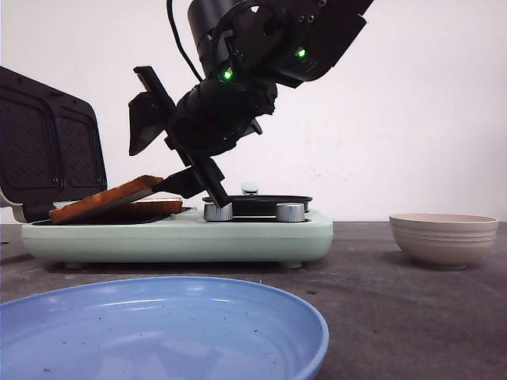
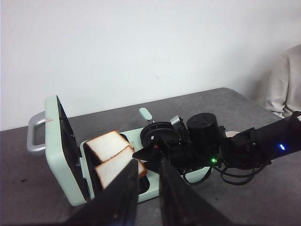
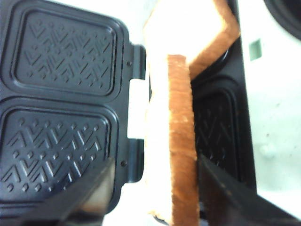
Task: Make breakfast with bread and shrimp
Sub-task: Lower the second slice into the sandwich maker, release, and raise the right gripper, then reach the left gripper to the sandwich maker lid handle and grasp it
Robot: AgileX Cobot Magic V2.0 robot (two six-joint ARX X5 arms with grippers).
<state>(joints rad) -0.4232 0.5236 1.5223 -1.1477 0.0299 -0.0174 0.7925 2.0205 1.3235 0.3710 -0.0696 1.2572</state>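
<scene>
So the right gripper point(image 1: 184, 184) is reaching down into the open mint-green sandwich maker point(image 1: 178, 235), and one slice of bread point(image 1: 107, 199) is propped up against one of the two open fingers point(image 3: 84, 197). In the right wrist view the crust is seen running straight up the gap, with a finger on each side of it, but the pincer is wide open, with a clear gap between the slice and the left-hand finger. The propped slice is tilted: the end at the fingertips is raised and the far end dips toward the lid. A second slice point(image 1: 139, 210) lies flat in the plate just below the fingertips, and it's partly overlapped by the propped one. Beyond the tips, the patterned dark lid point(image 3: 61, 99) is stood open.

The left gripper point(image 2: 143, 188) is kept well back from the appliance with nothing in it, and only a narrow gap is left between its fingers.

No shrimp can be made out. A beige bowl point(image 1: 444, 237) is off to the right arm's side, and a blue plate point(image 1: 158, 328) sits nearest the camera.
</scene>
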